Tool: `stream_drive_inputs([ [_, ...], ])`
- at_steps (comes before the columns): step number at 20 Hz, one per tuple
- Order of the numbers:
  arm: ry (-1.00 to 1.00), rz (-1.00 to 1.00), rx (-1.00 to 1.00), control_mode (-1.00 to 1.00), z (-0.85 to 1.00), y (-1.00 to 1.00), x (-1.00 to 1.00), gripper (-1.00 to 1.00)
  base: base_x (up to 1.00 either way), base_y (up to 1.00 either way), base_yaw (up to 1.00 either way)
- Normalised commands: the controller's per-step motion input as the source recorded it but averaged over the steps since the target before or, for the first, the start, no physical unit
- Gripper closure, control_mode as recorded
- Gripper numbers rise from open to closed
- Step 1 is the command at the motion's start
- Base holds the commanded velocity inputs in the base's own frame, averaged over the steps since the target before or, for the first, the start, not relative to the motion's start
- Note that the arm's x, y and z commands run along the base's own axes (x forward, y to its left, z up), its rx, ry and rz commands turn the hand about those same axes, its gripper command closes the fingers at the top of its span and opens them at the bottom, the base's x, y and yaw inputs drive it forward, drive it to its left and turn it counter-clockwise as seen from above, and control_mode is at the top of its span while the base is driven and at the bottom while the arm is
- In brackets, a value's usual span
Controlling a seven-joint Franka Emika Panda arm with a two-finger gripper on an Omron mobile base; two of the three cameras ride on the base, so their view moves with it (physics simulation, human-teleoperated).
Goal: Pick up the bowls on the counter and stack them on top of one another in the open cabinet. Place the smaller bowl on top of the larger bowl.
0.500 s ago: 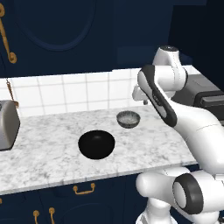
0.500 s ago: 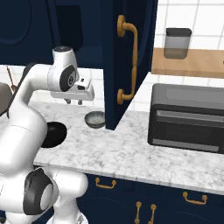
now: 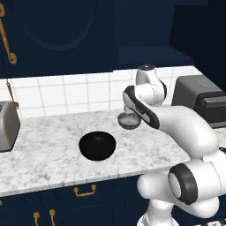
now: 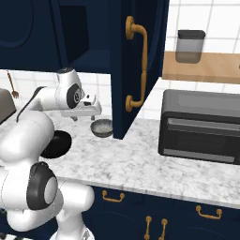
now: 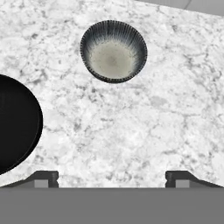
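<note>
While the gripper point(image 5: 112, 177) hangs above the counter point(image 5: 144, 131) with its tips set wide apart and nothing between them, both bowls sit on the stone below. In the hand view the grey bowl point(image 5: 113, 51) lies ahead of the tips, upright, its pale speckled inside ringed by a dark ribbed wall. The black bowl point(image 5: 15, 124) is cut off by that view's left edge, apart from the grey one with bare marble between them.

From the left base view, the black bowl point(image 3: 97, 146) rests near the middle of the counter point(image 3: 48, 159), closer to the front edge. The grey bowl point(image 3: 128, 121) stands further back and to the right, nearer the white tiled wall point(image 3: 66, 95), partly hidden by the arm point(image 3: 176, 123). A metal toaster point(image 3: 8, 126) stands at the counter's left end, well apart from both bowls.

From the right base view, the gripper point(image 4: 96, 116) is held over the counter point(image 4: 154, 164), just left of and above the grey bowl point(image 4: 102, 128), not touching it. That bowl sits just beside the lower edge of an open navy door point(image 4: 140, 61) with a gold handle point(image 4: 139, 65). The black bowl point(image 4: 57, 143) shows partly behind the arm's white body. Above the bowls is the cabinet point(image 4: 79, 42), its dark recess open. A black oven point(image 4: 201, 125) sits on the counter to the right, well apart from the bowls, and a dark jar point(image 4: 190, 46) stands on a wooden shelf point(image 4: 201, 70) above it.
</note>
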Motion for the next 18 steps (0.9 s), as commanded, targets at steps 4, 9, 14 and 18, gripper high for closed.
stream_drive_inputs([
  [4,-0.09,0.0,0.0,-1.0,-0.65,0.2,0.84,-1.0,0.0,0.0,0.0],
  [9,0.04,0.01,0.01,-1.0,-0.15,0.0,0.19,-1.0,0.0,0.0,0.0],
  [14,0.0,0.0,-0.01,-1.0,-0.19,0.13,0.04,-1.0,0.0,0.0,0.0],
  [18,0.08,0.0,-0.07,-1.0,-0.3,0.57,0.35,-1.0,0.0,0.0,0.0],
])
